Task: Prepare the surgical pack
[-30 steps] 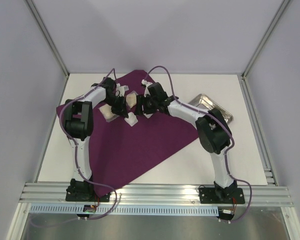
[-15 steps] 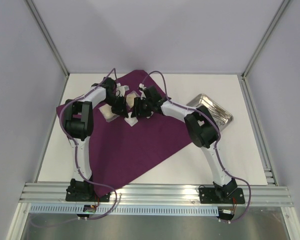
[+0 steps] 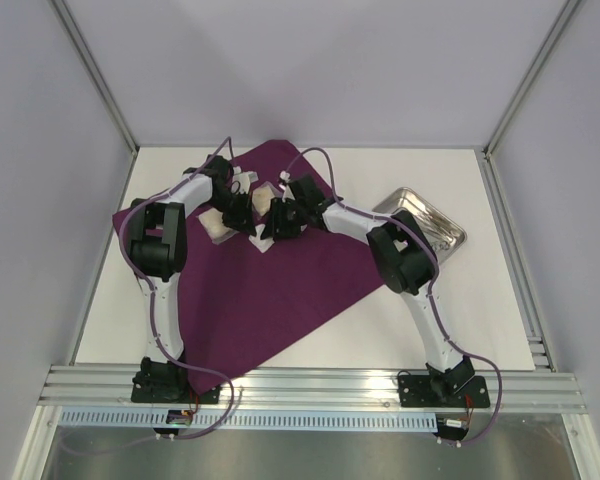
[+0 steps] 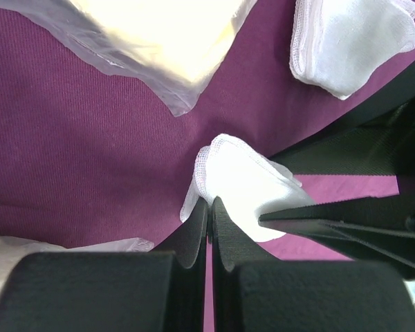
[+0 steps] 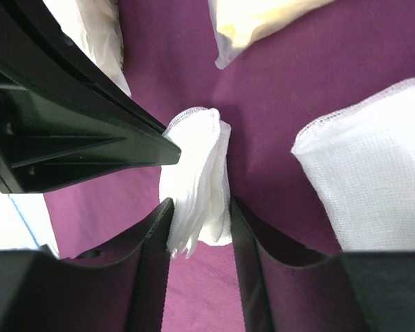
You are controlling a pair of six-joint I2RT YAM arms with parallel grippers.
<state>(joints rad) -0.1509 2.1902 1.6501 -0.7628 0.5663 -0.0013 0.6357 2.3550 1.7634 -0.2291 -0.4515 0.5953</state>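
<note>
A dark-purple cloth (image 3: 280, 290) lies spread on the table. On it, a small folded white gauze pad (image 4: 242, 183) (image 5: 197, 176) is pinched at one edge by my left gripper (image 4: 209, 205) (image 3: 244, 216), which is shut on it. From the opposite side, my right gripper (image 5: 199, 207) (image 3: 272, 222) straddles the same pad. Its fingers (image 5: 152, 235) are still apart and brush the pad's two sides. A second, larger gauze pad (image 5: 373, 173) (image 4: 353, 41) lies close by. Tan packets (image 4: 159, 34) (image 5: 263, 17) lie just beyond. The steel tray (image 3: 425, 225) sits to the right, off the cloth.
Both arms meet over the far part of the cloth, wrists nearly touching. The left gripper's black fingers (image 5: 76, 131) fill the left of the right wrist view. Another white-edged item (image 4: 55, 245) lies beside the left fingers. Grey walls enclose the table.
My right gripper has moved left onto the small gauze pad and its jaws have narrowed around it. My left gripper has stayed shut in place.
</note>
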